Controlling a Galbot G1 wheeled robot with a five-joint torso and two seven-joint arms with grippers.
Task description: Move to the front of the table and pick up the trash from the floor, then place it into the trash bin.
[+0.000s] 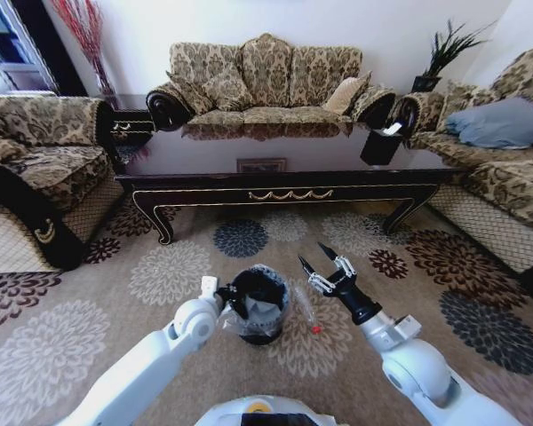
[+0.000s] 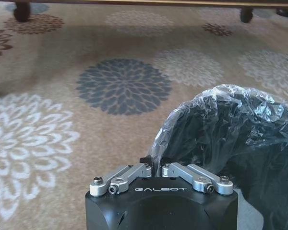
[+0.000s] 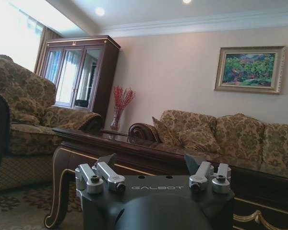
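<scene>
In the head view, the trash bin (image 1: 259, 306) stands on the floor (image 1: 89, 302), in front of the long dark counter (image 1: 275, 177) and well apart from its front apron. The left end effector (image 1: 226, 300) is at the left side of the bin, touching the rim where the clear liner bag is; its fingers are together on that rim. A clear plastic bottle (image 1: 306, 309) with a red cap lies on the floor just beside the bin, on the bin's right side, with the cap at the end farther from the counter. The right end effector (image 1: 317, 260) hangs above the floor, to the right of the bin and a little nearer to the counter, and its fingers are spread apart with nothing between them. A black box (image 1: 379, 145) with white tissue stands on the counter, far from the bin.

In the left wrist view, the left end effector (image 2: 156, 165) has its fingers closed together on the edge of the liner bag (image 2: 221, 120) of the bin. The carpet with round flower patterns is behind the bin.

In the right wrist view, the right end effector (image 3: 152, 165) points toward the counter (image 3: 134, 153) and the sofa (image 3: 221, 136) behind it. Its fingers (image 3: 107, 163) are wide apart and hold nothing.
</scene>
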